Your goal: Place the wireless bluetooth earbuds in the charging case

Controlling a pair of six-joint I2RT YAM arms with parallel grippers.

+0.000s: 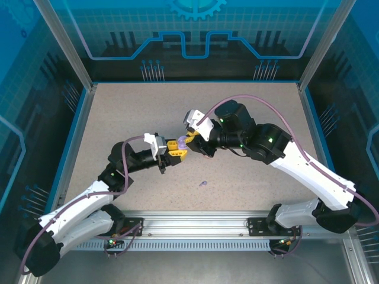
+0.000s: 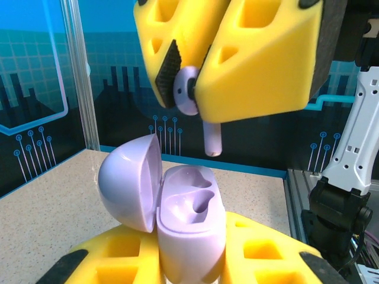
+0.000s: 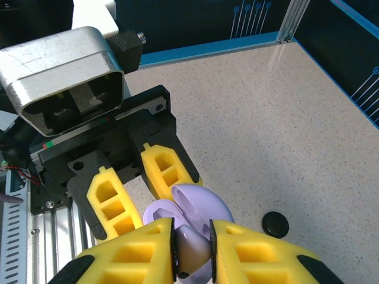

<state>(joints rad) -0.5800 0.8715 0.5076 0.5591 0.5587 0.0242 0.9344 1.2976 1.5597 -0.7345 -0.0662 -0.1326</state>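
Purple earbud (image 2: 188, 92) over open case (image 2: 190, 219) | right fingers (image 2: 254, 59) grip earbud | left fingers (image 3: 109, 201) grip case

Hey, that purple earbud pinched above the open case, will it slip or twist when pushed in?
Probably stiff and very light: the earbud is tiny hard-looking plastic. It may pivot, since the right hand pinches just its rounded head, the stem hanging free. Its glossy surface looks slippery, so it might skid off the moulded slot in the case.
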